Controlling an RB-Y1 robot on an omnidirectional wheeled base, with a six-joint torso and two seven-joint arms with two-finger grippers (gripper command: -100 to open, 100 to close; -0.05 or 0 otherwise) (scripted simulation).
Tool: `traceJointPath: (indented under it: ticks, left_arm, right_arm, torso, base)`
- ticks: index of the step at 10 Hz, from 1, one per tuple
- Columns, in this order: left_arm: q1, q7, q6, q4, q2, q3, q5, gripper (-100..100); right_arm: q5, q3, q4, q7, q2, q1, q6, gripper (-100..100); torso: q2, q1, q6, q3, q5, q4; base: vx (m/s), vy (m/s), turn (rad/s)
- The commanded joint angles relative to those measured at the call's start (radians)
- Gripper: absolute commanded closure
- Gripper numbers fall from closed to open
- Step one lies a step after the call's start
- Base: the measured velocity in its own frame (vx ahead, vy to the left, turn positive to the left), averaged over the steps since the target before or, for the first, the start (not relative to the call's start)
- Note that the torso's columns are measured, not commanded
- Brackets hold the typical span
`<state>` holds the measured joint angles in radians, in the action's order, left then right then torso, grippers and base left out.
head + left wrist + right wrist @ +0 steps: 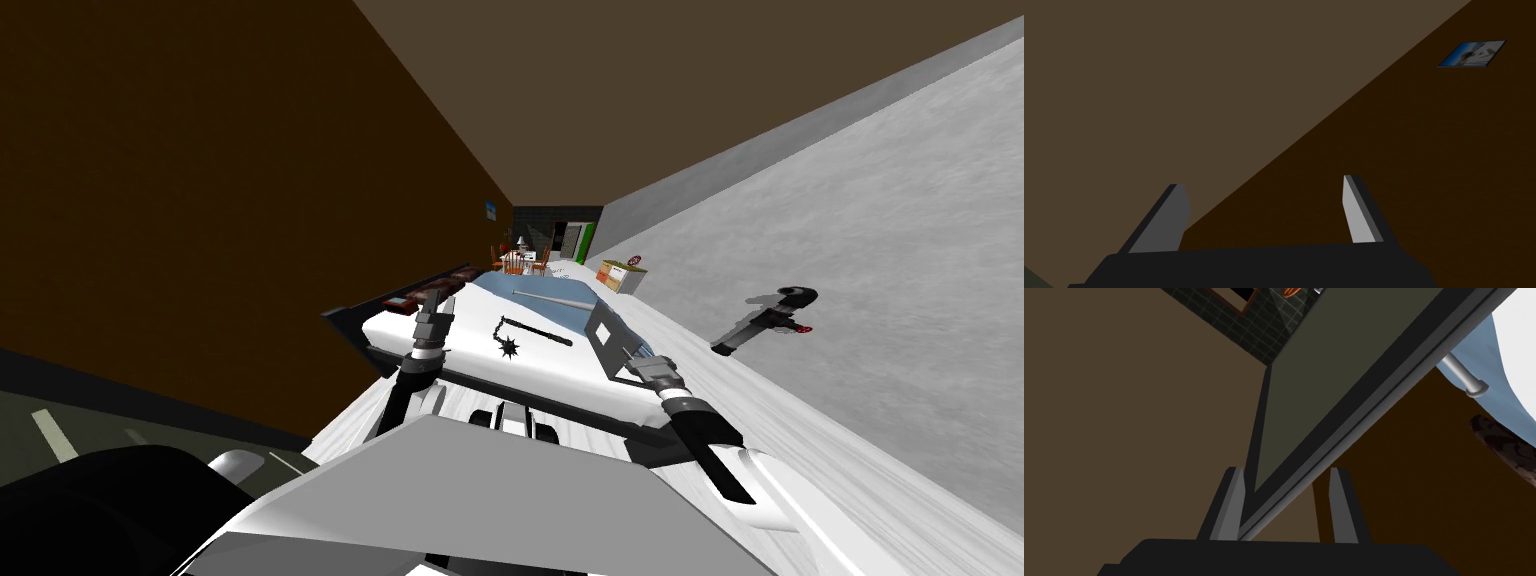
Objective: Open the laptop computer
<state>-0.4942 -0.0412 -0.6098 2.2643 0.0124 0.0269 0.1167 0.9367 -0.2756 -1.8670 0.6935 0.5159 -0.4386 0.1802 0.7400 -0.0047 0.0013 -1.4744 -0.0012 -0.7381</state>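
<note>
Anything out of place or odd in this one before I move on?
A spiked ball on a chain with a black handle lies on the white surface near the laptop lid, an odd thing there. A dark object stands alone against the grey wall. The right gripper is shut on the raised lid.

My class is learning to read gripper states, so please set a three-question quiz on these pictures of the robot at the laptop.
1. True or false: the left gripper has its fingers open.
2. What sits between the right gripper's fingers? A) a cup B) the laptop lid C) nothing
3. Short answer: in the head view, what lies on the bed between the two arms?
Key: 1 true; 2 B; 3 the flail.
</note>
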Motion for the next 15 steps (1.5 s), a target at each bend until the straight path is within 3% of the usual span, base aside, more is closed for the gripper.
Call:
traceJointPath:
  ticks: [1, 6, 7, 8, 12, 15]
  left_arm:
    - [0.000, 0.000, 0.000, 0.000, 0.000, 0.000, 0.000, 0]
    - [0.000, 0.000, 0.000, 0.000, 0.000, 0.000, 0.000, 0]
    - [0.000, 0.000, 0.000, 0.000, 0.000, 0.000, 0.000, 0]
    - [0.000, 0.000, 0.000, 0.000, 0.000, 0.000, 0.000, 0]
    - [0.000, 0.000, 0.000, 0.000, 0.000, 0.000, 0.000, 0]
    - [0.000, 0.000, 0.000, 0.000, 0.000, 0.000, 0.000, 0]
  right_arm:
    - [-0.051, 0.003, 0.031, -0.055, 0.007, 0.021, -0.002, 100]
    - [-0.147, 0.011, 0.084, -0.154, 0.018, 0.061, -0.002, 100]
    - [-0.135, 0.011, 0.071, -0.139, 0.016, 0.056, 0.000, 100]
    - [-0.168, 0.018, 0.109, -0.164, -0.009, 0.081, 0.013, 100]
    - [-0.229, 0.031, 0.184, -0.204, -0.060, 0.128, 0.039, 100]
    - [-0.244, 0.034, 0.202, -0.213, -0.073, 0.139, 0.045, 100]
  torso:
    - [-0.001, 0.001, 0.001, -0.001, 0.000, 0.000]
    - [-0.003, 0.002, 0.000, -0.002, 0.000, 0.001]
    - [-0.004, 0.000, 0.001, -0.002, -0.001, 0.002]
    - [-0.005, 0.003, 0.000, -0.003, 0.000, 0.002]
    - [-0.007, -0.006, 0.003, -0.004, -0.004, 0.005]
    - [-0.010, -0.003, 0.001, -0.005, -0.006, 0.008]
  base:
    - [-0.044, -0.100, 0.011]
    - [-0.039, -0.071, 0.020]
    - [-0.014, -0.023, 0.013]
    - [-0.027, -0.068, 0.009]
    - [-0.032, -0.109, 0.011]
    - [-0.010, -0.056, -0.006]
